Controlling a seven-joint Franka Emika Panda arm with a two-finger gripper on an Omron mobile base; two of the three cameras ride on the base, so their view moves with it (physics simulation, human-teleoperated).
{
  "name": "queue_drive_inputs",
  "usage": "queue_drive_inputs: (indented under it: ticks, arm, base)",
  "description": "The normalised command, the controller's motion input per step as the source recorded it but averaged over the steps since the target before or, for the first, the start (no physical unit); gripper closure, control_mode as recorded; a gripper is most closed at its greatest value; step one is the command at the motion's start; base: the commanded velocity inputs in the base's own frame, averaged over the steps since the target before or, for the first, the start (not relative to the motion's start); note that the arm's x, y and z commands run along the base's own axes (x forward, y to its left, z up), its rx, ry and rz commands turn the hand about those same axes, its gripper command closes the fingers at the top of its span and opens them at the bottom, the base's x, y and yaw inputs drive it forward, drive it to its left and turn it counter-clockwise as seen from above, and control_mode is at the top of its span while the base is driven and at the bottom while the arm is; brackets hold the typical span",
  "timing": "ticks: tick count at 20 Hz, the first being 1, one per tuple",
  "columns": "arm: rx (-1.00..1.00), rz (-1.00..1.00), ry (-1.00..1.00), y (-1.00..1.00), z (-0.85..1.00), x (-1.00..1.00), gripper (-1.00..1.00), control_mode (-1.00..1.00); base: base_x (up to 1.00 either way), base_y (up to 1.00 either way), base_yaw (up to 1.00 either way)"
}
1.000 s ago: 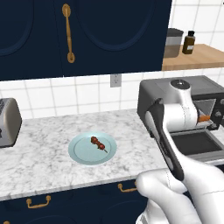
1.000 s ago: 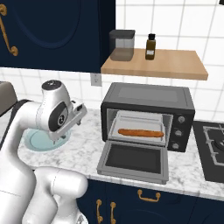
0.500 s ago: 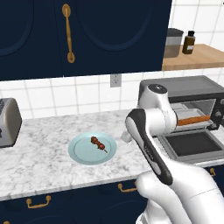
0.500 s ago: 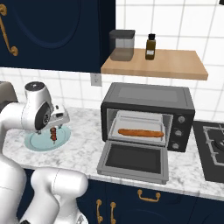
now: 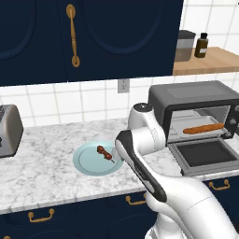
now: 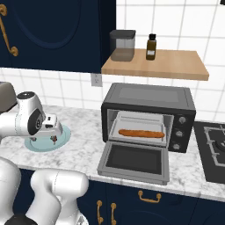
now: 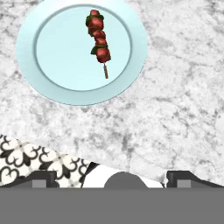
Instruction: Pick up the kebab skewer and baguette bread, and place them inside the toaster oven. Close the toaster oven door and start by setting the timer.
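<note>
The kebab skewer (image 7: 98, 39) lies on a pale blue plate (image 7: 52, 57) on the marble counter, also seen as the skewer (image 5: 105, 153) on the plate (image 5: 88, 163). My gripper (image 7: 113, 176) hangs open above the counter just beside the plate, jaws wide and holding nothing; from the right it shows as the gripper (image 6: 53, 132) over the plate's (image 6: 39, 143) near edge. The baguette bread (image 6: 141, 133) rests on the rack inside the toaster oven (image 6: 149, 99). The toaster oven door (image 6: 134, 163) is folded down flat and open.
A silver toaster (image 5: 8, 130) stands at the counter's left end. Over the oven, a wooden shelf (image 6: 176, 66) carries a canister (image 6: 122, 45) and a dark bottle (image 6: 150, 46). A stove (image 6: 214, 149) sits right of the oven. The counter's front edge and patterned floor (image 7: 35, 162) show below the hand.
The arm has swung left, away from the open oven, and now has the hand over the counter by the plate. The gripper stayed open. The baguette has not moved.
</note>
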Motion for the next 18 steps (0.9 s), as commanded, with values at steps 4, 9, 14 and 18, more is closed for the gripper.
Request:
queue_drive_inputs:
  ticks: [4, 9, 14, 18]
  arm:
    - [0.00, -0.03, 0.17, 0.17, -0.42, 0.68, -1.00, -1.00]
    - [0.00, 0.00, 0.04, 0.36, -0.35, 0.46, -1.00, -1.00]
    - [0.00, 0.00, 0.00, 0.15, -0.28, 0.36, -1.00, -1.00]
    - [0.00, 0.00, 0.03, 0.18, -0.33, 0.38, -1.00, -1.00]
  base:
    - [0.00, 0.00, 0.00]
    - [0.00, 0.00, 0.00]
    - [0.00, 0.00, 0.00]
    - [0.00, 0.00, 0.00]
